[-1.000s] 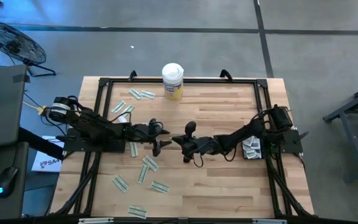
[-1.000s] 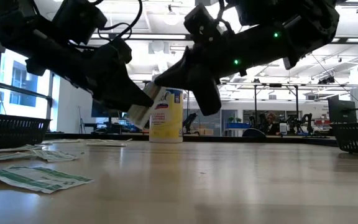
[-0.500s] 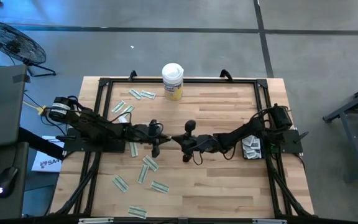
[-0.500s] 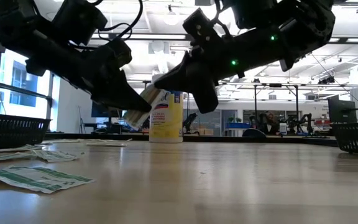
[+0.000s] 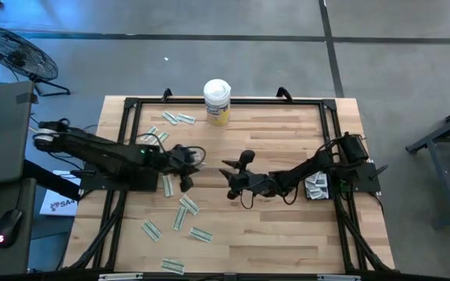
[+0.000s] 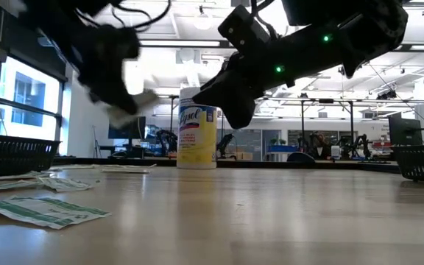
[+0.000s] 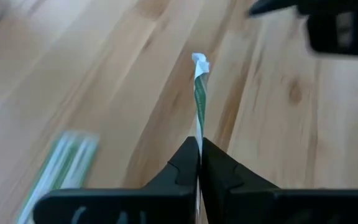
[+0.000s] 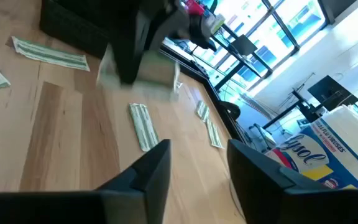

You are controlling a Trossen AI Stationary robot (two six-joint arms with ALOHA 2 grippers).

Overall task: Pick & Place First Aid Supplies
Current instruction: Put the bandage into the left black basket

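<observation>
Here, mid-table above the pale wooden tabletop (image 5: pixel 287 226): left gripper (image 5: pixel 187 168) clenched on a narrow green-and-white oblong packet (image 7: pixel 199 93), edge-on between the two dark fingers (image 7: pixel 180 171) in the left wrist view, its crumpled tip projecting forward, clear of the wood. Just beside it, toward the right side: right gripper (image 5: pixel 229 178), released, fingers (image 8: pixel 146 171) parted with bare wood between them, nothing held. Scattered flat on the table's left half: further green-white strip packets (image 5: pixel 182 212), some near the front edge, some near the back rail. At the back edge, upright: white-lidded yellow-labelled wipes canister (image 5: pixel 217 102). By the right arm's base: a small heap of pale packets (image 5: pixel 316 186), resting just beside the black frame (image 5: pixel 233 101).
</observation>
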